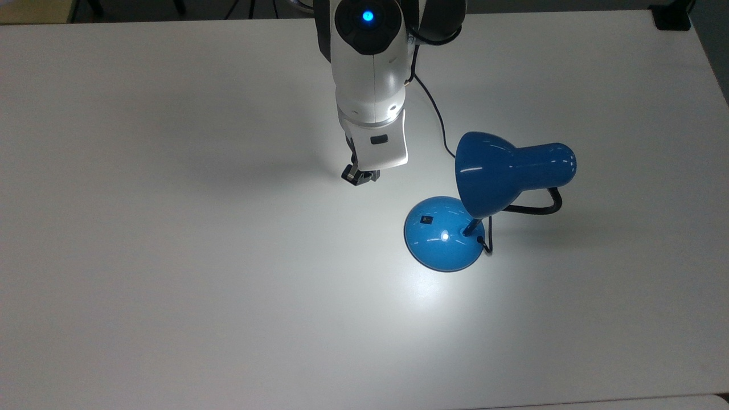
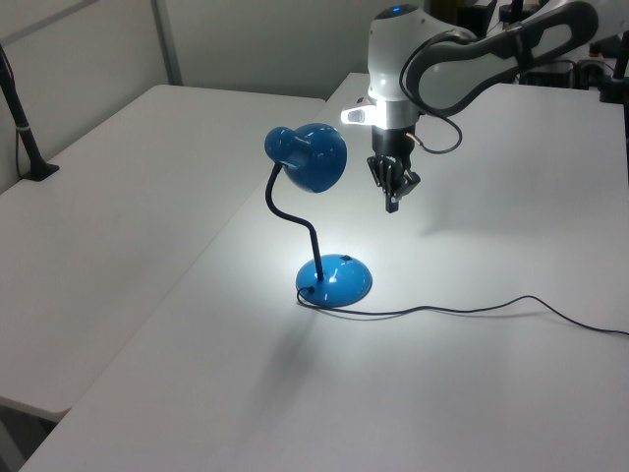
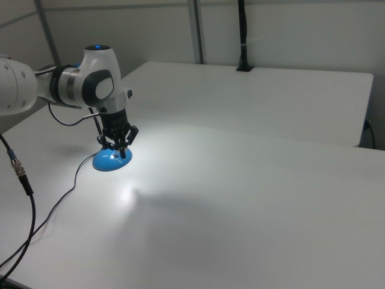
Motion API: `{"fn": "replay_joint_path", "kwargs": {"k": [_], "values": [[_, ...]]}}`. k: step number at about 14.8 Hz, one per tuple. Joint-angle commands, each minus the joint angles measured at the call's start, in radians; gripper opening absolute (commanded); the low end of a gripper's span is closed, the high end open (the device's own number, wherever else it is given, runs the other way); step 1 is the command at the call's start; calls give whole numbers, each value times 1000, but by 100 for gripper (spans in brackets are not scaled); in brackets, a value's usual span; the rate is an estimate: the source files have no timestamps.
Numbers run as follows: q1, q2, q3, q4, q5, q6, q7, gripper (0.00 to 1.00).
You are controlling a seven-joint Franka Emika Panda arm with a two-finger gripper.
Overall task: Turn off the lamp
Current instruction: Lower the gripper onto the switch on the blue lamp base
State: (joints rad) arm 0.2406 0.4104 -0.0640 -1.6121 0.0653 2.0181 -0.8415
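Observation:
The lamp stands lit on the white table, throwing a bright pool of light around its round blue base [image 1: 444, 242]. Its bell-shaped shade [image 1: 490, 171] hangs over the base on a black bendy neck [image 1: 541, 208]. A small black switch [image 1: 425, 218] sits on the base's upper left in the top view. My gripper [image 1: 360, 175] hovers above the table up and to the left of the base in the top view, apart from the lamp, pointing down. In the left view the gripper [image 2: 392, 204] hangs beside the shade [image 2: 313, 157], fingers shut on nothing. The right view has the gripper [image 3: 123, 154] in front of the base [image 3: 105, 161].
The lamp's black cord [image 1: 428, 94] runs from the base to the table's far edge in the top view, passing close to my arm. A black clamp [image 1: 672, 17] sits at the top view's upper right corner. A second table [image 2: 118, 197] adjoins on the left view's left.

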Motion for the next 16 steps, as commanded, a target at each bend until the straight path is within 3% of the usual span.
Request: {"fn": "replay_joint_path", "kwargs": {"k": [1,7,16], "values": [[54,73,-28,63,2,52,-11,0],[94,136,-28,64,1,221,28,0],[104,162,-27,100,11,243,48,0]]}}
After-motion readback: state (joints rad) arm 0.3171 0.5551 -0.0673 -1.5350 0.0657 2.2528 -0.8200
